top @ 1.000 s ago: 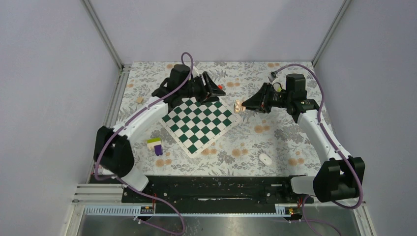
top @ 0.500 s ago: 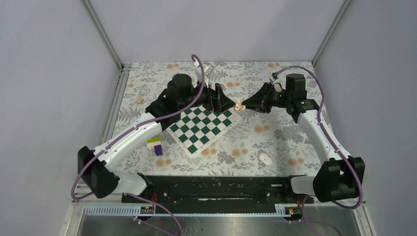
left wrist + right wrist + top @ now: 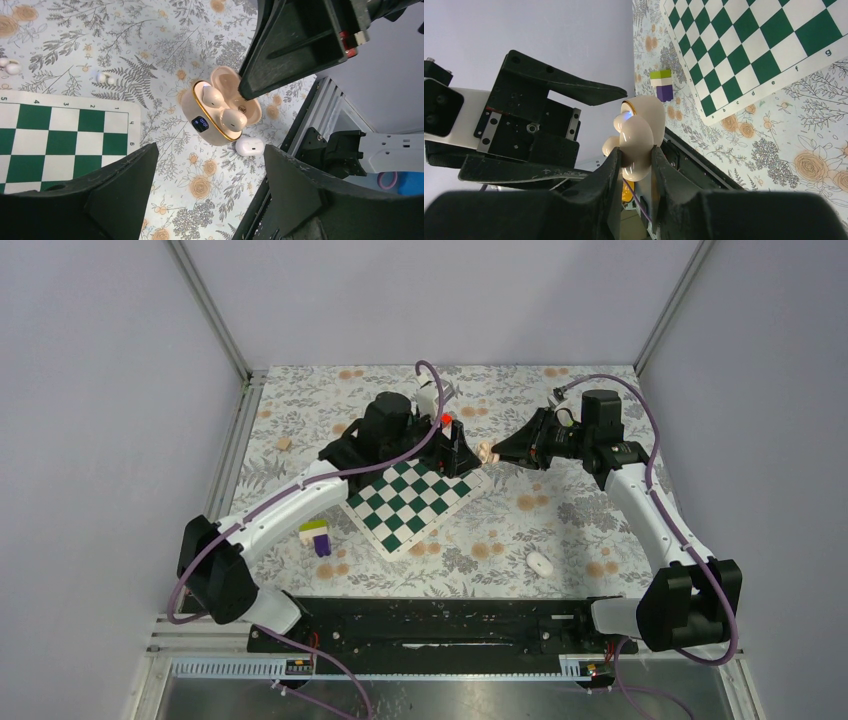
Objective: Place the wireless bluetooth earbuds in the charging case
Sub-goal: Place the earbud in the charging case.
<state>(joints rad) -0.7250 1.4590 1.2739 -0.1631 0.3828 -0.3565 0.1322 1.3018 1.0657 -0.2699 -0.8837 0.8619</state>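
Observation:
My right gripper (image 3: 497, 452) is shut on the beige charging case (image 3: 486, 452) and holds it in the air beyond the chessboard's far corner. In the right wrist view both fingers (image 3: 611, 170) clamp the case (image 3: 639, 130). In the left wrist view the case (image 3: 210, 127) is open, with a lit display, and two pale oval earbuds (image 3: 233, 118) sit in its hollows. My left gripper (image 3: 458, 448) is open and empty right next to the case, jaws wide apart (image 3: 209, 150). A smooth white oval piece (image 3: 541, 563) lies on the table at the front right; it also shows in the left wrist view (image 3: 249, 145).
The green-and-white chessboard (image 3: 410, 490) lies in the middle. A green-and-purple block (image 3: 318, 537) stands to its left and a small tan block (image 3: 285, 444) lies at the far left. Small white bits (image 3: 105, 77) lie on the flowered cloth beyond the board.
My left arm has shifted only a little, turned its wrist and now sits beside the case. The right gripper has held the case nearly still.

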